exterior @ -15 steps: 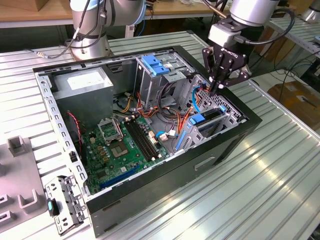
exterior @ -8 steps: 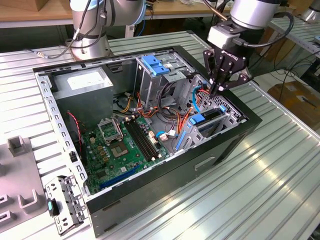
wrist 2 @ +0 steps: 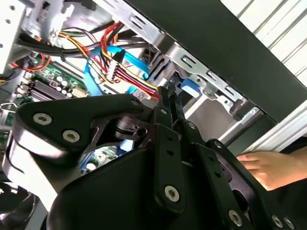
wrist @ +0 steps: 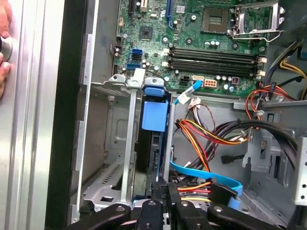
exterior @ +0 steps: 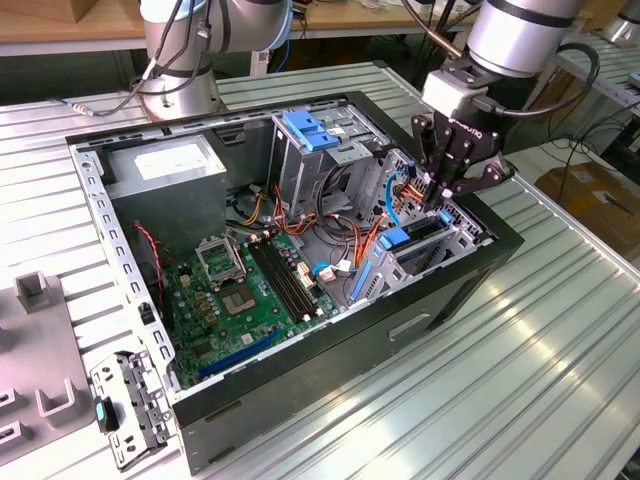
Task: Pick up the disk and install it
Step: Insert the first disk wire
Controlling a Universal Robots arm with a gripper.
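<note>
Black gripper (wrist: pixel 163 194) fingers are pressing together, as far as we are seeing, on the disk's (wrist: pixel 156 143) end; we are watching it standing edge-on in the drive bay (wrist: pixel 122 143) at the computer case's (exterior: pixel 300 385) front corner, beside the motherboard (exterior: pixel 250 290).

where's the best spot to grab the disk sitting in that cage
Probably the blue rail end on the disk's exposed edge, coming in through the case's open side. The disk stands on edge, and the drive cage walls sit close against both faces.
</note>
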